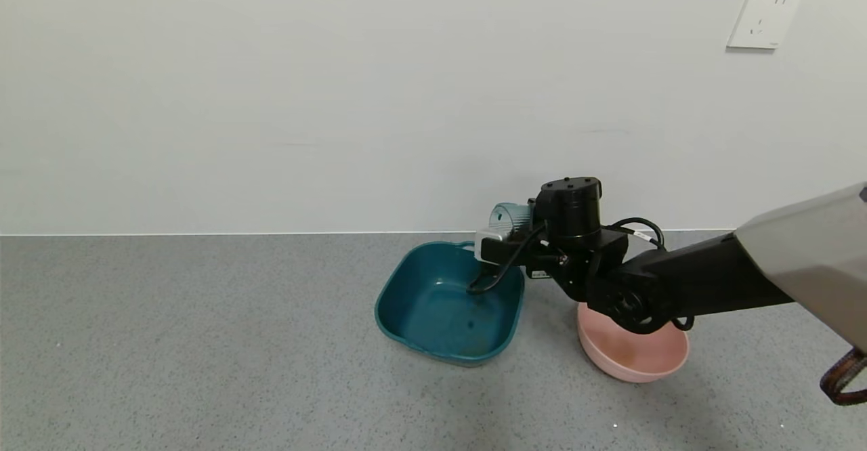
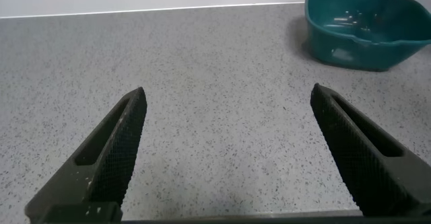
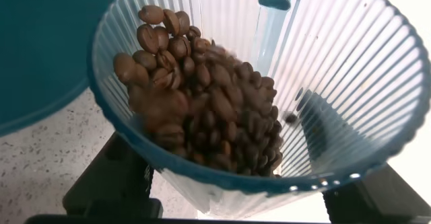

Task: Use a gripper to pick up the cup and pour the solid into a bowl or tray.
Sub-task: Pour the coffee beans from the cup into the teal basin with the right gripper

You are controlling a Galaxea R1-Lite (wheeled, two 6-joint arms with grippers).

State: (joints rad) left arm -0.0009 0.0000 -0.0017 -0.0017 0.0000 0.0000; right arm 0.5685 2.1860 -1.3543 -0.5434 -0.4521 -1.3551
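your right claw is clamped on the ribbed plastic cup, tipped above the teal basin's far right rim, so grip its thin, slippery wall gently while the loose coffee beans slide.

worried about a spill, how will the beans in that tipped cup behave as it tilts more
Probably a sudden slide: the beans are loose, rounded and heaped toward the rim of the cup, whose inside looks ribbed. They look light, so some may bounce off the teal basin below. The right gripper holds the cup.
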